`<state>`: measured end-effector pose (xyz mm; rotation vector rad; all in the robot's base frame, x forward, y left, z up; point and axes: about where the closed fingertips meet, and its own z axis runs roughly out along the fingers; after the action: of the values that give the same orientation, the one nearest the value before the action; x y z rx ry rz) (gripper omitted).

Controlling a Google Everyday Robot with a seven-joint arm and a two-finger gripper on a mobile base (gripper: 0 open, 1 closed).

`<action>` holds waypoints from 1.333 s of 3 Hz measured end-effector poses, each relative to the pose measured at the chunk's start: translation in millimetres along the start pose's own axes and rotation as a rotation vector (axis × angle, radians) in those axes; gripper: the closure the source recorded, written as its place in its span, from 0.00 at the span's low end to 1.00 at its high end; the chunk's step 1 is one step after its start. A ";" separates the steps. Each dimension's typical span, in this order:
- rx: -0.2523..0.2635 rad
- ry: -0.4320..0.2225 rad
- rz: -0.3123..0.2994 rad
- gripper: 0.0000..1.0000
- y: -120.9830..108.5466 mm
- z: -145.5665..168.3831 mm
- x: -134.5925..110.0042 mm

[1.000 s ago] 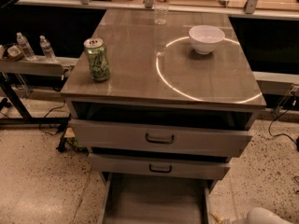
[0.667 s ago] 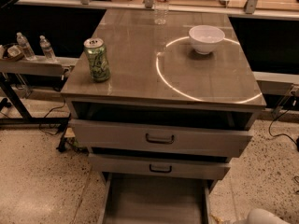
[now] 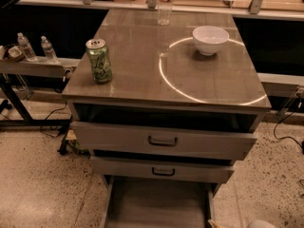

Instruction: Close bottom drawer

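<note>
Where the bottom edge cuts it off at the right, only a pale rounded bit of the gripper [image 3: 260, 223] shows; whether it is released or clenched cannot be told. Just to its left, not touching it, lies the bottom drawer [image 3: 156, 204], pulled far out under the cabinet [image 3: 137, 75]. Its tray is long, plain and grey with low side walls, and its front runs out of view. Above it, the middle drawer [image 3: 162, 171] and top drawer [image 3: 163, 140] stand slightly out. On top are a can [image 3: 99, 60] and a bowl [image 3: 210, 39].
</note>
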<state>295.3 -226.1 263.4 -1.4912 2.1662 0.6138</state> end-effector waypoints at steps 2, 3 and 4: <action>0.016 -0.046 0.077 0.00 19.8 26.5 2.9; 0.011 -0.064 0.093 0.00 24.6 37.9 0.6; 0.010 -0.074 0.095 0.00 28.1 41.8 -0.4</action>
<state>273.4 -192.4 233.1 -1.3460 2.1898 0.6783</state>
